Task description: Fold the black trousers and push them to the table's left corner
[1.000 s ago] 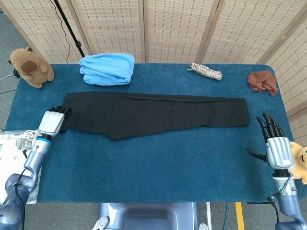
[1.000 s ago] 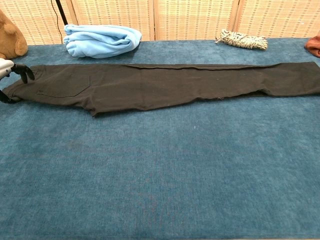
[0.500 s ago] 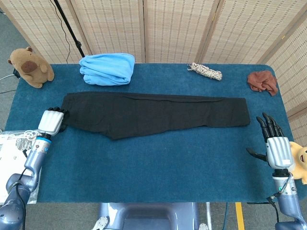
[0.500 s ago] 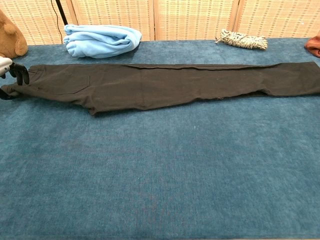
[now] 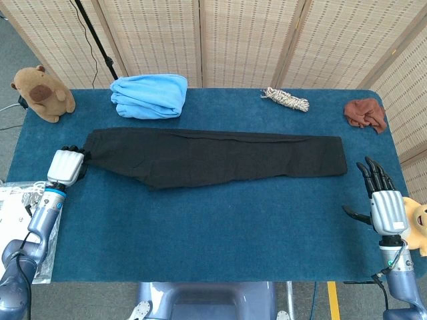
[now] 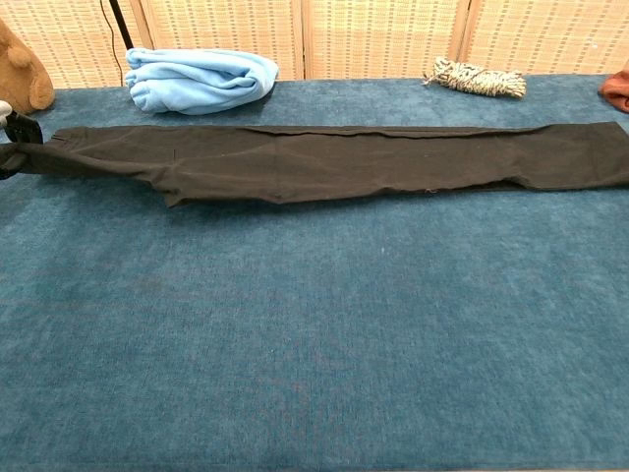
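Observation:
The black trousers (image 5: 213, 159) lie stretched lengthwise across the blue table (image 5: 220, 227), waist at the left, leg ends at the right. In the chest view the black trousers (image 6: 334, 159) span almost the whole width. My left hand (image 5: 67, 167) grips the waist end at the table's left edge; only its dark fingers (image 6: 20, 133) show at the far left of the chest view, closed on the cloth. My right hand (image 5: 383, 203) is open near the table's right front edge, fingers spread upward, apart from the trousers.
A folded light-blue fleece (image 5: 149, 95) lies at the back left, a coiled rope (image 5: 285, 99) at the back middle, a brown rag (image 5: 365, 114) at the back right. A plush capybara (image 5: 41, 93) sits at the far left corner. Papers (image 5: 20, 200) lie off the table's left side.
My left hand has closed on the waist end and pulled it left and slightly back; the trousers' lower bulge has drawn in and flattened. The right hand has not moved.

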Robot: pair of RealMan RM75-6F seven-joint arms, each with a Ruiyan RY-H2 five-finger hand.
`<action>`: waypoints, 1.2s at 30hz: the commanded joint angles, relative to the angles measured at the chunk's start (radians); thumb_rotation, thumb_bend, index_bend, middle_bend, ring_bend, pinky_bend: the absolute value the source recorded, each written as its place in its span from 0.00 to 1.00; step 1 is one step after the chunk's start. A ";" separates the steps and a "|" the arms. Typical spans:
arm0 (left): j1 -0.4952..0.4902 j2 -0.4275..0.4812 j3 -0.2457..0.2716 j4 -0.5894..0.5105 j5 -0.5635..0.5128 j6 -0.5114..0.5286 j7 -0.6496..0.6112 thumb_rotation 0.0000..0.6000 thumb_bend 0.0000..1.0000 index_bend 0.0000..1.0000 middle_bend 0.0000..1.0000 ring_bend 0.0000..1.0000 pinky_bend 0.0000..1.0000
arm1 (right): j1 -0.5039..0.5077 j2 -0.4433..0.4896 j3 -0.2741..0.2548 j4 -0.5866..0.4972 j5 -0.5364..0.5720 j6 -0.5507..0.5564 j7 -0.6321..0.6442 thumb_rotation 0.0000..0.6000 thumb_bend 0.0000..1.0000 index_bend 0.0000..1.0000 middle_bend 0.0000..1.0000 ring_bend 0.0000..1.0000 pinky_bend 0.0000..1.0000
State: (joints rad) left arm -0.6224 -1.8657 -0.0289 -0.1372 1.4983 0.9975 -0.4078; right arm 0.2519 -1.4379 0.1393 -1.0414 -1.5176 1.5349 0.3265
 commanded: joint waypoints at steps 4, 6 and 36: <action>0.025 0.036 0.018 0.008 0.016 0.017 -0.015 1.00 0.57 0.65 0.62 0.41 0.46 | -0.002 0.006 0.003 -0.009 0.002 0.003 0.005 1.00 0.00 0.03 0.00 0.00 0.15; 0.038 0.050 0.017 0.011 0.014 0.020 -0.023 1.00 0.57 0.66 0.62 0.41 0.46 | -0.003 0.007 0.003 -0.011 0.002 0.002 0.006 1.00 0.00 0.03 0.00 0.00 0.15; 0.185 0.208 -0.079 0.058 -0.098 -0.108 -0.049 1.00 0.58 0.66 0.63 0.41 0.46 | 0.005 -0.001 -0.001 -0.011 0.000 -0.017 -0.003 1.00 0.00 0.02 0.00 0.00 0.15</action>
State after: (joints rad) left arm -0.4391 -1.6594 -0.1061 -0.0794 1.4022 0.8905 -0.4572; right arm 0.2570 -1.4394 0.1387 -1.0521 -1.5171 1.5175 0.3234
